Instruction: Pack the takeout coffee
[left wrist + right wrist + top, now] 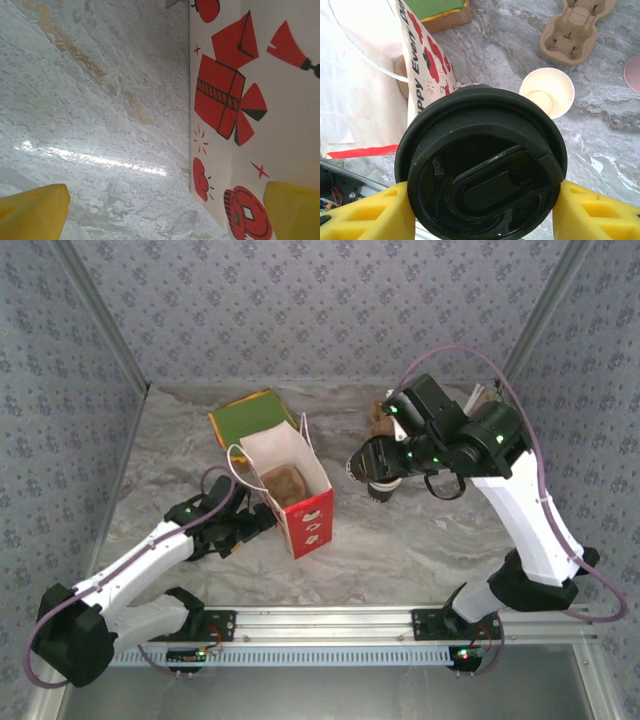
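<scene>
1. Left gripper (252,525), jaws spread wide and empty, sits low just beside the foot of the paper bag (308,518).
2. Bag stands upright at centre, its mouth open.
3. Right gripper (372,472) clasps the black-lidded takeout coffee (482,175) by its sides, above the table, just right of the bag.
4. Carrying step, judged; next, bring the coffee over the mouth and lower it upright.

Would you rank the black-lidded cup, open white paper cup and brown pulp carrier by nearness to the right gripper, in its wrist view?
1. Black-lidded cup, in the right gripper.
2. Open white paper cup, just beyond.
3. Brown pulp carrier, top right.
</scene>
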Tool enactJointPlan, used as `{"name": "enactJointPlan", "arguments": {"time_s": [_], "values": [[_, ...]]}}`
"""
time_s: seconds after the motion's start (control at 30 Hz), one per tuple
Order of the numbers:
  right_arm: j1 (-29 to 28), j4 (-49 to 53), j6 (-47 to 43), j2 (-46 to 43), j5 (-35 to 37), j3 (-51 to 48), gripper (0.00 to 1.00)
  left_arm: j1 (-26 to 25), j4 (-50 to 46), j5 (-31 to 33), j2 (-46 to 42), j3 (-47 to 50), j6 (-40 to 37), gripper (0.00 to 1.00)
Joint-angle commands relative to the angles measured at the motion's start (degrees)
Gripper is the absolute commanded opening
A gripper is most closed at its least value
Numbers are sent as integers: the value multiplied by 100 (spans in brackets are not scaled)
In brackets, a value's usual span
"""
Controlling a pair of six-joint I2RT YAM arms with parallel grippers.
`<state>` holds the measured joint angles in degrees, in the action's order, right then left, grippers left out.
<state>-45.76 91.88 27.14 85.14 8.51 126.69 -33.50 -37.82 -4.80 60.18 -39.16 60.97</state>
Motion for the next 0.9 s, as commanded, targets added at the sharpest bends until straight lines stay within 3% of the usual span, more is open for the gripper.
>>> {"name": "enactJointPlan", "arguments": {"time_s": [0.0,0.53,0.87], "values": [[24,222,-121,-218,-112,101,62,-158,215,240,128,-230,132,99],[6,-687,-64,-342,-671,95,62,-400,355,330,489,-514,91,99],[-228,-1184,2,131,-937,130,62,-396,384,313,512,-496,-8,100]]}}
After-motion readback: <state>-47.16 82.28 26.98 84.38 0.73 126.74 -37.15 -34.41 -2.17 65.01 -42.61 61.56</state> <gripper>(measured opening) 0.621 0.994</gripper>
